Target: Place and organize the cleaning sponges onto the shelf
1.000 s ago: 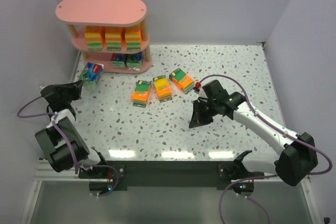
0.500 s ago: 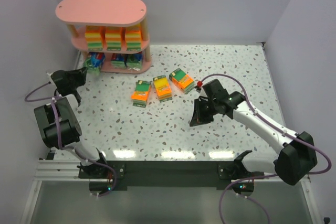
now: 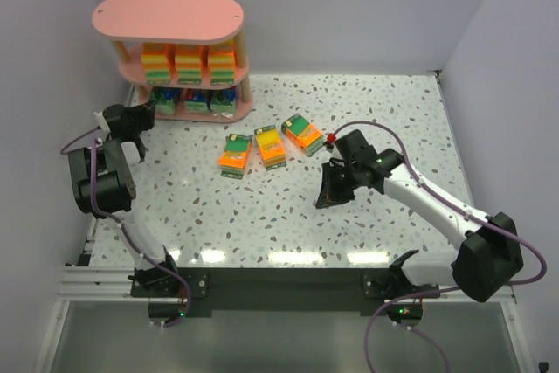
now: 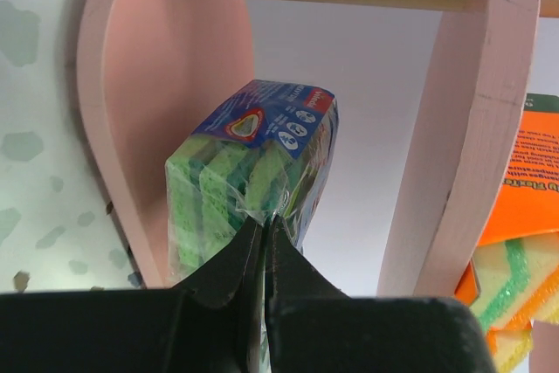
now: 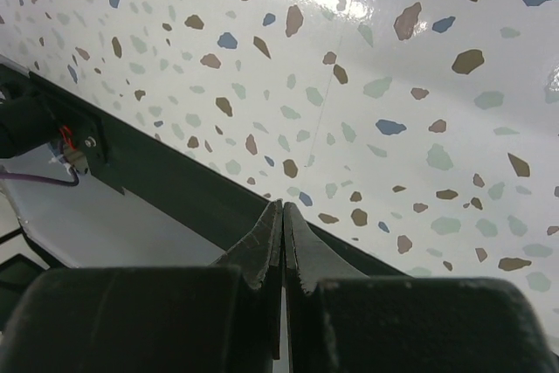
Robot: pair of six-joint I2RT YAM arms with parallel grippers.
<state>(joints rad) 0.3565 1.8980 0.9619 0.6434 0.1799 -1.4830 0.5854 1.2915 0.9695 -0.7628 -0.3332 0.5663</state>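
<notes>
Your left gripper (image 4: 265, 231) is clamped on the blue-green sponge pack (image 4: 253, 163); nudge it deeper onto the shelf (image 4: 458, 128), bottom board I think, before releasing.

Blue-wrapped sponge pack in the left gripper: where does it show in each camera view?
Top external: blue sponge pack at the left end of the shelf's lowest tier, at the left gripper tip.
Left wrist: the pack sits mid-frame, its wrapper pinched in the shut gripper.
Right wrist: not in it; only speckled table and the shut right gripper.
Shared landmark: the pink shelf, seen in the top and left wrist views.
</notes>
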